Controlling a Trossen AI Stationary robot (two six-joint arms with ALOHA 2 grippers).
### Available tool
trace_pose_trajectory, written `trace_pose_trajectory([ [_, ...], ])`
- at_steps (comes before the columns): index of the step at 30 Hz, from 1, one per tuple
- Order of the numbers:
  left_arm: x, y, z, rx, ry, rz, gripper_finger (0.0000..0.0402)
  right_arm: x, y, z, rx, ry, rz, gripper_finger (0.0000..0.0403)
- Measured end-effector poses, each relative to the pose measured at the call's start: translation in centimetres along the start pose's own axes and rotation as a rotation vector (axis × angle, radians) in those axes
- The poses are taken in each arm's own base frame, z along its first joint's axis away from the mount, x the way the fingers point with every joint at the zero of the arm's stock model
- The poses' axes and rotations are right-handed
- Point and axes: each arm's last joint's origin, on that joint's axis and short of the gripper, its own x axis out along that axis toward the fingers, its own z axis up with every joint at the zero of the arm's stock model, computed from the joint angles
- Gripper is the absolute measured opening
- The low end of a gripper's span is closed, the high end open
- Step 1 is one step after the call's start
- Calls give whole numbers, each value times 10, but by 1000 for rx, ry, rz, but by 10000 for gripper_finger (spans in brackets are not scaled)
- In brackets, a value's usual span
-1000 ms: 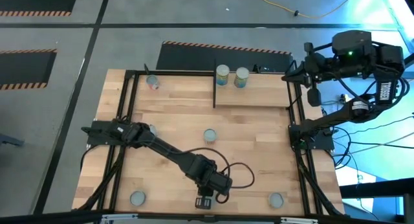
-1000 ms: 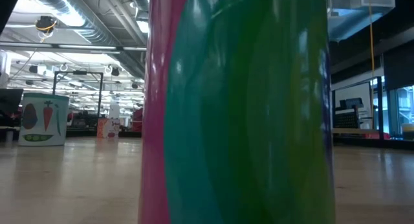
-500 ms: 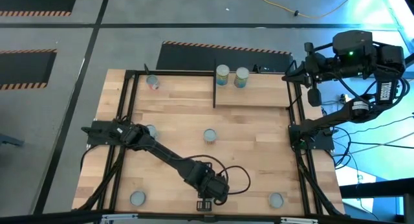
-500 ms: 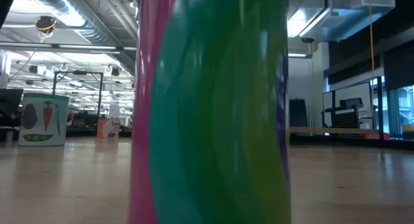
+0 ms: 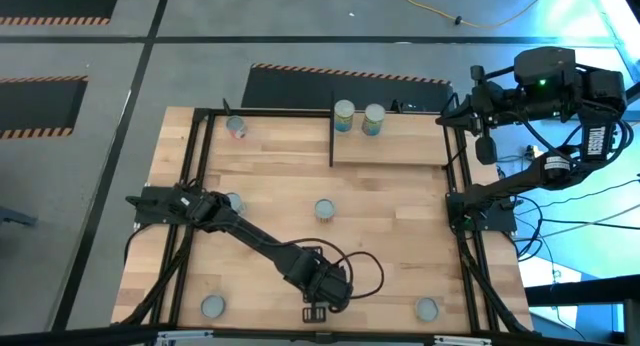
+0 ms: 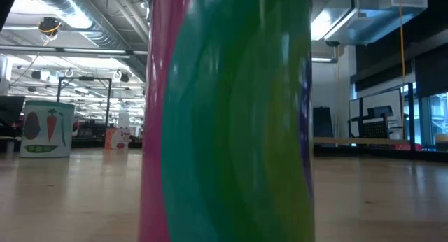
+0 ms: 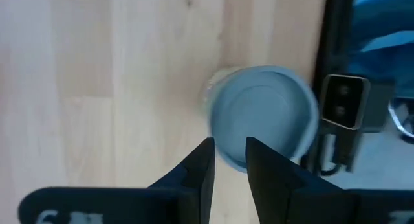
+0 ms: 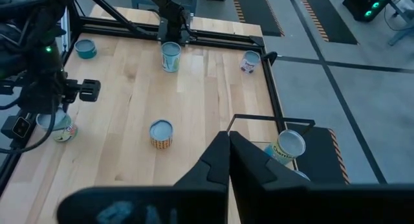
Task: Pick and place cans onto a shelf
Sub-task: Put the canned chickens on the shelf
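Left hand [image 5: 316,313] is at the front edge of the tabletop [image 5: 400,216], centre, poised above a can [image 7: 262,117] that stands right at that edge. In the left wrist view the silver-grey top of this can shows just past the two fingers [image 7: 197,169], which stand close together with only a narrow gap; nothing is between them. The gap looks narrower than the can top, so I judge the hand is not yet set for a grasp.

Right hand [image 8: 229,156] is parked off the back right corner, fingers nearly together, holding nothing.

Shelf [image 5: 395,141] lies at the back right of the tabletop; two cans [image 5: 344,114] stand near its rear left corner. Other cans stand loose: one back left [image 5: 236,127], one centre [image 5: 324,209], one by the left arm's base [image 5: 233,201], one front left [image 5: 212,306], one front right [image 5: 427,308].

Risks, as judged:
- Descending with fingers this close would land them on the lid and could tip the can or push it off the front edge
- Black frame and a small camera block [image 7: 343,101] sit just beside the can; a finger opened toward that side may strike them
- The carry to the shelf runs over the centre can; a low path could knock it
- A careless set-down could topple the two cans already on the shelf
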Motion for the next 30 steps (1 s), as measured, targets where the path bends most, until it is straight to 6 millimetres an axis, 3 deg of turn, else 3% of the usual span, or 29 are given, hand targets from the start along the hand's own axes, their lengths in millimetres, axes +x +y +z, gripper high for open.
trace_pose_trajectory([
  [9, 4, 4, 0, 2, -2, 35, 80, 0, 0, 0, -2, 0, 0, 10],
  [13, 15, 6, -1, -2, 29, 42, 80, 0, 0, 0, -3, 0, 0, 10],
  [24, 17, 6, 1, 25, -9, 50, 80, 0, 0, 0, -3, 0, 0, 10],
  [30, 23, 11, -1, 26, 1, 72, 32, 0, 0, 0, -3, 0, 0, 10],
])
